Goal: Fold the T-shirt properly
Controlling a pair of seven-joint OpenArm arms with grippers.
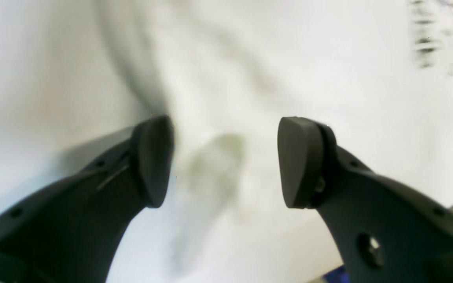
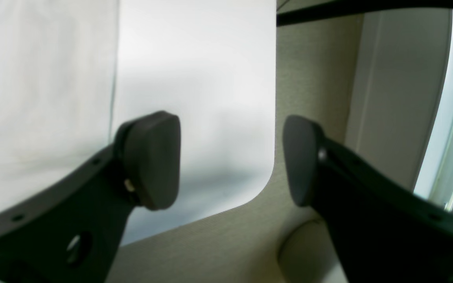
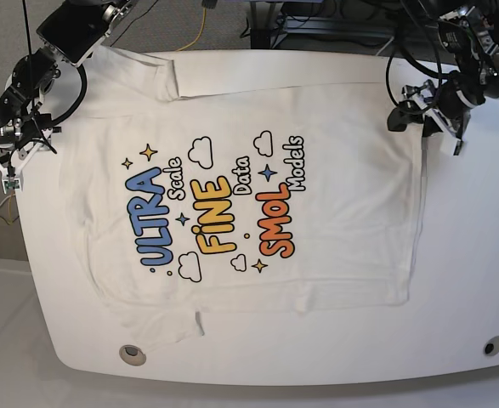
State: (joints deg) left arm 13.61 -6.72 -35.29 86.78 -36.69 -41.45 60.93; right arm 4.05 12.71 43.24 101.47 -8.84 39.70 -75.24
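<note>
The big white cotton T-shirt [image 3: 249, 195] with colourful lettering lies spread print-up across the white rounded table [image 3: 470, 280], while the left gripper [image 3: 432, 119] and right gripper [image 3: 11, 144] both hang wide open, holding nothing.

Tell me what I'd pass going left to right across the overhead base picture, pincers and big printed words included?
Right pincer → blue word "ULTRA" → yellow word "FINE" → orange word "SMOL" → left pincer, the words all on the T-shirt on the white table.
</note>
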